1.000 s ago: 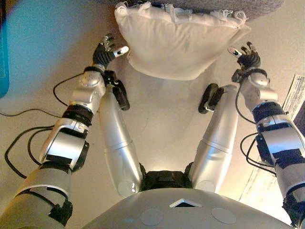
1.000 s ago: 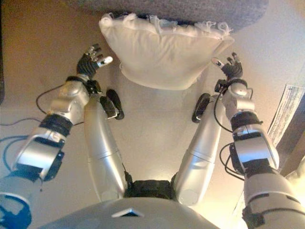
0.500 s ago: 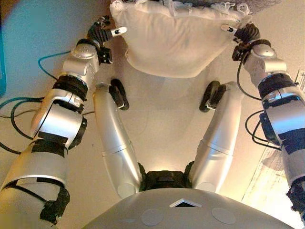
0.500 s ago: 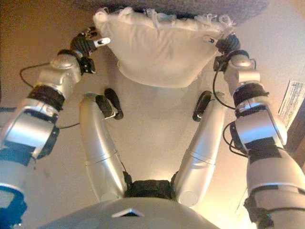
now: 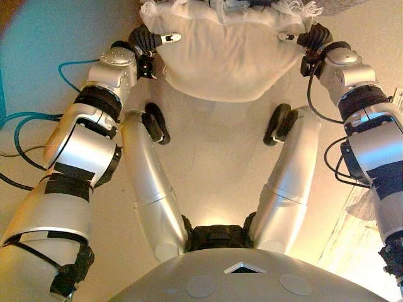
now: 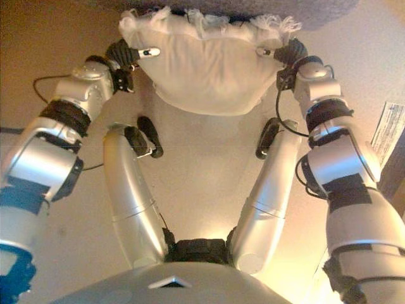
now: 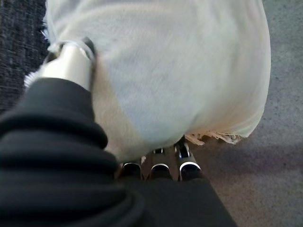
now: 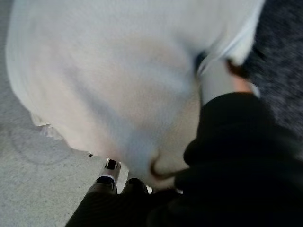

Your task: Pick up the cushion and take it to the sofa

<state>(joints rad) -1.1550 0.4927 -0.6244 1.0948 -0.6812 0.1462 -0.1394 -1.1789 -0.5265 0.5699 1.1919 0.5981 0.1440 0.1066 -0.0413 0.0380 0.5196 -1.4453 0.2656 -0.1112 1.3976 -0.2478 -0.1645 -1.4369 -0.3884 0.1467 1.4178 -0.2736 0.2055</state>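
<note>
A white cushion (image 5: 227, 56) with frayed fringe leans against the dark grey sofa (image 6: 221, 7), its lower edge on the floor. My left hand (image 5: 146, 41) closes on its left side and my right hand (image 5: 313, 38) closes on its right side. In the left wrist view the thumb (image 7: 71, 66) presses into the cushion's (image 7: 180, 71) face and the fingers (image 7: 187, 168) reach under its edge. The right wrist view shows the same: thumb (image 8: 215, 78) on the cushion (image 8: 104, 71), fingers (image 8: 110, 168) beneath it.
The sofa's dark fabric shows past the cushion in both wrist views (image 7: 19, 38) (image 8: 279, 56). Beige floor (image 5: 214, 157) lies in front of the sofa. A white printed sheet (image 6: 387, 133) lies on the floor at the right.
Both hands have moved forward and inward, from open beside the cushion to closing on its two upper sides. The cushion is squeezed a little narrower.
</note>
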